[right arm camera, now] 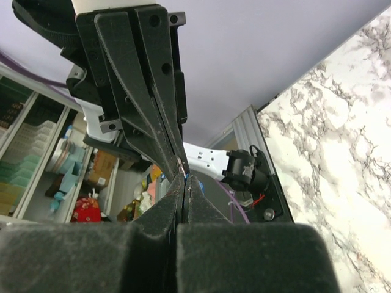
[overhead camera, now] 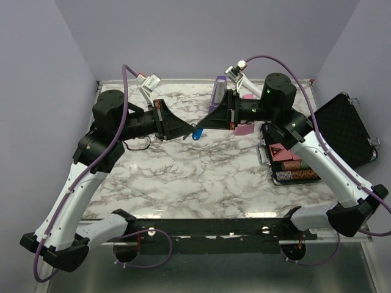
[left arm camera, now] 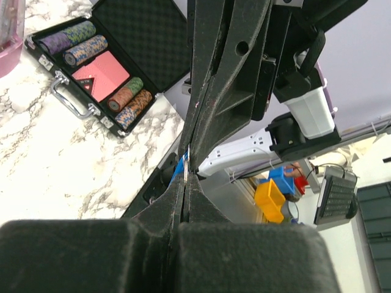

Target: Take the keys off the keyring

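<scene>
From the top external camera, two arms are reaching in from either side and meeting tip to tip above the middle of the marble table point(overhead camera: 183, 177). The left gripper point(overhead camera: 188, 137) and the right gripper point(overhead camera: 199, 128) are each pressing their two fingers fully together. The keys point(overhead camera: 196, 135), showing as one small blue head, are hanging right at that meeting point, off the table. I cannot tell which gripper is actually pinching them. One purple metronome point(overhead camera: 218, 94) is standing behind the right gripper and one pink metronome point(overhead camera: 244, 129) is lying beside it. One open black case point(overhead camera: 342, 125) is sitting at the right edge.

From the left wrist, the left gripper point(left arm camera: 185, 183) is showing no gap, its tips touching those of the right gripper point(left arm camera: 190, 155). The keys point(left arm camera: 181, 166) are peeking out beside one thin metal keyring point(left arm camera: 188, 161). The case point(left arm camera: 146, 36) is holding four rolls of chips point(left arm camera: 85, 50).

From the right wrist, the right gripper point(right arm camera: 185, 183) is pinching tight against the left gripper point(right arm camera: 177, 155). The keys are hiding between them.
</scene>
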{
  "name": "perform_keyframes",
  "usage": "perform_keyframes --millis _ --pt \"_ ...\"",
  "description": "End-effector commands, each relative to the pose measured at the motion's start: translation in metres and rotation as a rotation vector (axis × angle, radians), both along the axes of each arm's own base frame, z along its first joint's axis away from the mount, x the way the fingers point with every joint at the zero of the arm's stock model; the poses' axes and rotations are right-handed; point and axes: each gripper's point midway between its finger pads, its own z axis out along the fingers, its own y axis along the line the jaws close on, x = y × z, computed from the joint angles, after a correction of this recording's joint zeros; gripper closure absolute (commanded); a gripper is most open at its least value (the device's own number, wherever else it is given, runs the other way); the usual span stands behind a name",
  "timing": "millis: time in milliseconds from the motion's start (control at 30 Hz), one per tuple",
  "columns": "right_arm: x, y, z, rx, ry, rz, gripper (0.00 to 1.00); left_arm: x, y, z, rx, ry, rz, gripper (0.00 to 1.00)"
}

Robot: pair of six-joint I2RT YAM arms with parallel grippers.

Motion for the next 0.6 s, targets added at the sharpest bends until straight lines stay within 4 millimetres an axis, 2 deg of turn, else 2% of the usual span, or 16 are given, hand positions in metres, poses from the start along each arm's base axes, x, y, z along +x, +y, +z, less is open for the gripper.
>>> perform_keyframes --millis 0,133,567 --pt "-0.028 -0.008 0.006 -0.016 -0.017 0.115 0.99 -0.012 0.0 -0.012 0.036 -0.003 -0.067 1.0" --pt "-0.034 -0.01 0.002 -0.033 -0.011 0.145 0.99 -0.02 0.0 -0.021 0.07 0.007 -0.114 1.0" --pt "-0.039 -0.012 0.001 -0.044 -0.005 0.17 0.99 -0.029 -0.002 -0.027 0.093 0.017 -0.194 1.0"
